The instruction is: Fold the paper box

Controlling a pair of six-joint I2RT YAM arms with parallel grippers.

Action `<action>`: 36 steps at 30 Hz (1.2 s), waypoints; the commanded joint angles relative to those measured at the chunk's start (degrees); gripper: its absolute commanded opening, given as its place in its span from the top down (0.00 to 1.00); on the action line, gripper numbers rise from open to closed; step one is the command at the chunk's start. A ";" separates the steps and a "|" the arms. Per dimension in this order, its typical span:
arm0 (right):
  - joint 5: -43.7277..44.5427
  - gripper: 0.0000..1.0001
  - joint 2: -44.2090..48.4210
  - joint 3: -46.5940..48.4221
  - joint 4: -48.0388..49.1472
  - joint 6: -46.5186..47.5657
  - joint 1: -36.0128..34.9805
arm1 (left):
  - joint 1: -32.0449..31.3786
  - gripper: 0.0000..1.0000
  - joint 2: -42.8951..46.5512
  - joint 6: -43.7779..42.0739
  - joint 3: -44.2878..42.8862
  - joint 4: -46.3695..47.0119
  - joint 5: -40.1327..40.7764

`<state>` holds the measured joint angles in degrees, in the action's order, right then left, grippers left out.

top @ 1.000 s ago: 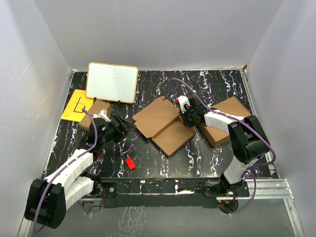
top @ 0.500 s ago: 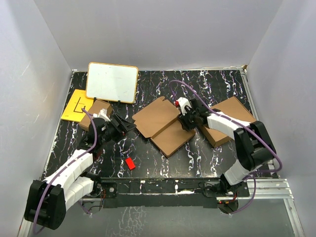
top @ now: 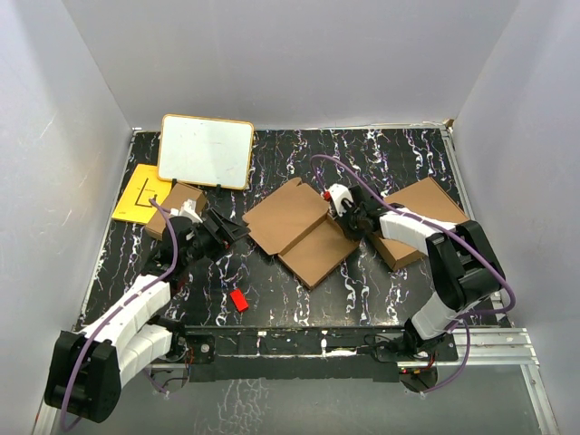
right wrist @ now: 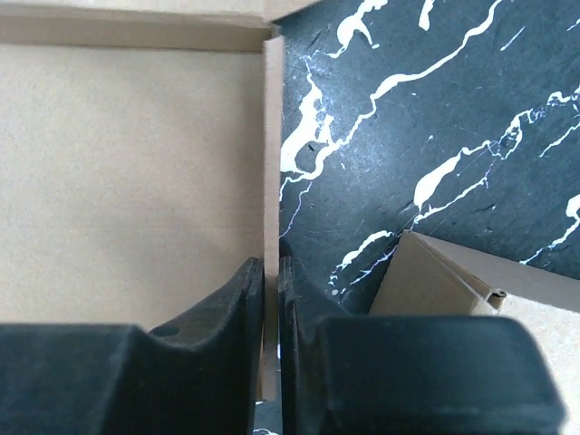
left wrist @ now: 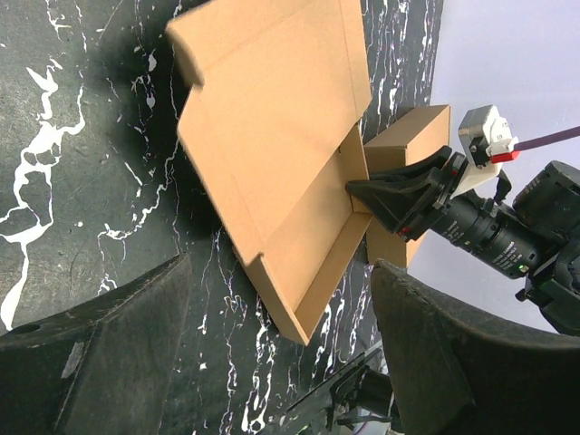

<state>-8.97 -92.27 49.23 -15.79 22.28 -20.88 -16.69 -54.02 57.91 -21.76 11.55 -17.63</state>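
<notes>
The paper box (top: 304, 231) lies opened out on the black marbled table, a thin brown cardboard tray with its lid spread toward the back left. My right gripper (top: 351, 220) is at the box's right side. In the right wrist view its fingers (right wrist: 270, 267) are shut on the thin upright side wall (right wrist: 272, 136), one pad inside the tray and one outside. My left gripper (top: 232, 232) hovers open just left of the box, touching nothing. In the left wrist view the box (left wrist: 281, 154) lies beyond the wide-apart left gripper (left wrist: 281, 267), with the right gripper (left wrist: 367, 192) at its far edge.
A larger brown box (top: 435, 195) lies under the right arm, its corner close to the fingers (right wrist: 435, 281). A small brown box (top: 178, 201), a yellow sheet (top: 136, 195) and a whiteboard (top: 207, 149) sit at the back left. A red piece (top: 238, 300) lies near the front.
The right gripper stayed shut, and its arm shifted slightly to the right. The left arm has not moved.
</notes>
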 commanded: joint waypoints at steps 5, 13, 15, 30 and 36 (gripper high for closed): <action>0.01 0.92 2.90 -0.41 2.57 -2.00 0.24 | -0.28 0.22 -0.07 0.28 0.05 1.14 -1.41; -15.99 0.50 3.22 0.38 -0.46 -5.04 1.09 | -0.60 0.22 -4.05 0.96 -0.95 -0.41 -3.39; -22.43 0.46 2.98 0.73 -1.91 -4.86 2.30 | -1.02 0.22 -4.17 0.49 -1.56 -2.22 -2.58; -46.27 0.41 1.51 3.63 -15.30 10.38 3.39 | -1.86 0.21 -16.51 -9.64 -10.36 -0.03 -3.15; -47.91 0.34 4.82 4.31 -21.25 18.74 4.58 | -1.90 0.19 -12.46 -20.52 -17.57 -15.62 2.90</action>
<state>-51.57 -91.02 51.33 -32.80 32.64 -17.45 -18.33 -71.53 46.22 -34.94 6.13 -18.55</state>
